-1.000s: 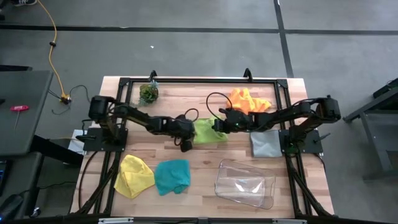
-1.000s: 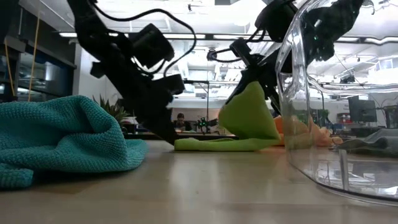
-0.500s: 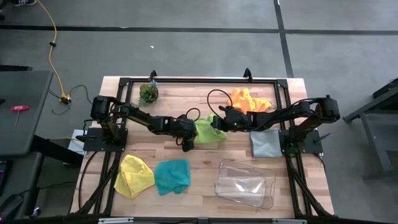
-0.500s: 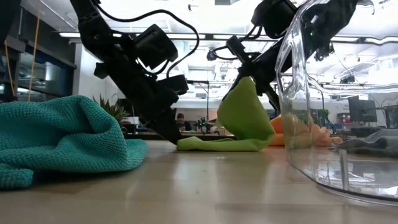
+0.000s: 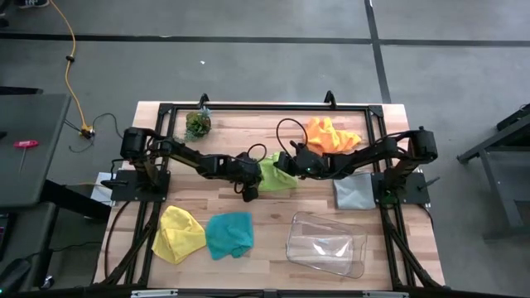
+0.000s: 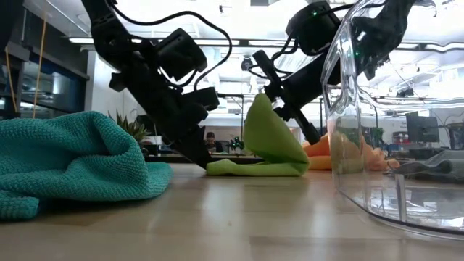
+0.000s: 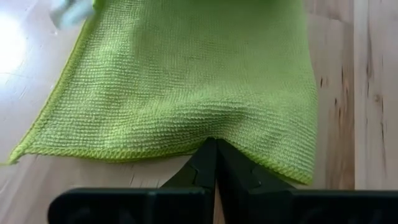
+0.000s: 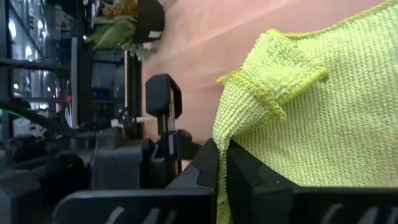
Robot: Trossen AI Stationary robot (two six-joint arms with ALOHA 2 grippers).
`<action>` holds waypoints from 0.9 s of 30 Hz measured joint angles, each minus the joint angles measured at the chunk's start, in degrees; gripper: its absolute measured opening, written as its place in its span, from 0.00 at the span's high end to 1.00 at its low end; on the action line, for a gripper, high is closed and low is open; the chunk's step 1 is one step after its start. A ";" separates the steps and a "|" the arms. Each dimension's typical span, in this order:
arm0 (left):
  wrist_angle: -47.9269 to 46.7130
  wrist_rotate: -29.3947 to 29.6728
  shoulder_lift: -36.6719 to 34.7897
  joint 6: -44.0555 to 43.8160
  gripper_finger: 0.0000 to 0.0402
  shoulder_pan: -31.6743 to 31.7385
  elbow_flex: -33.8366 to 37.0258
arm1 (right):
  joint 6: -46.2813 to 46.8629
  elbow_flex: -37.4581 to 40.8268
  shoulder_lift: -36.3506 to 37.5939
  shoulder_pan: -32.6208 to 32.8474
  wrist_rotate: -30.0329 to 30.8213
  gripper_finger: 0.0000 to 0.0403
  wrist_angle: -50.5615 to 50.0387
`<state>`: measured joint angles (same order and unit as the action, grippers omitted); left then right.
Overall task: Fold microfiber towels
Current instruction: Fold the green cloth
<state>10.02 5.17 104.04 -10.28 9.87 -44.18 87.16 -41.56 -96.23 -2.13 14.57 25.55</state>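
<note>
Both claws clenched on the lime green towel (image 5: 273, 171), left claw (image 7: 216, 163) pinning, right claw (image 8: 222, 163) lifting: soft, limp; grip edges.

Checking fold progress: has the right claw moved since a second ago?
Yes. In the high view the right claw, shut on the lime green towel, has shifted toward the left claw, farther from the orange towel.

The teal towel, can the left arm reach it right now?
Probably not yet. The left pincer is shut on the lime green towel, pinning its edge. The teal towel lies nearby with bare table between, so it could after letting go.
</note>
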 joint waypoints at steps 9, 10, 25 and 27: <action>-2.16 0.04 -1.77 1.93 1.00 1.08 0.15 | -0.14 0.00 -0.24 0.00 0.67 1.00 0.04; -2.56 0.00 -1.76 1.94 1.00 1.23 0.15 | -0.14 0.00 -0.24 0.00 0.63 1.00 0.06; -2.56 0.04 -1.76 2.37 1.00 1.46 0.15 | -1.85 0.00 -0.24 -0.50 0.47 0.49 9.42; -2.54 0.05 -1.76 2.02 1.00 1.46 0.13 | -0.45 0.00 -0.24 -0.50 2.18 0.43 9.48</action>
<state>7.48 5.22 102.28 -8.27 11.33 -44.05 86.71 -41.56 -96.46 -2.63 16.75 35.03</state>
